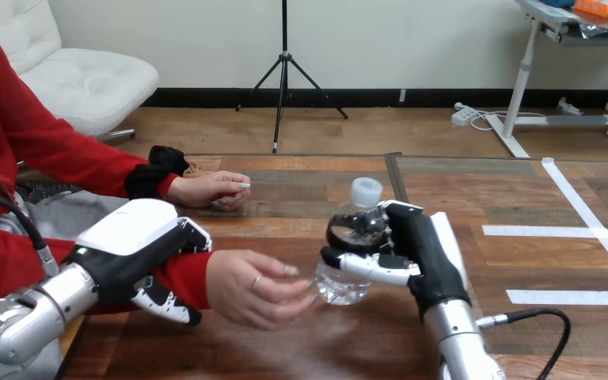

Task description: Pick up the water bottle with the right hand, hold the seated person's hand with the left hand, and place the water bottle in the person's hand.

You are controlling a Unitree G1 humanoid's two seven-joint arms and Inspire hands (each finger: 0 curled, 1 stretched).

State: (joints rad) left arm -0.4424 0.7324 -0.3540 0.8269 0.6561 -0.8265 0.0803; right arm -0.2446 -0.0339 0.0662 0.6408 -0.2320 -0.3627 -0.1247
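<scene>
A clear water bottle [355,237] with a white cap is held upright just above the table, with my right hand [408,253] shut on it, fingers and thumb wrapped round its body. The person's near hand [257,286] reaches toward the bottle, fingertips touching its lower part. My left hand [138,257] lies over the red-sleeved wrist of that arm, with fingers curled round it from above and below. The person's far hand [210,190] rests on the table further back.
The wooden table [443,190] stretches to the right, marked with white tape lines [594,229]. A black cable [538,324] runs from my right forearm at the lower right.
</scene>
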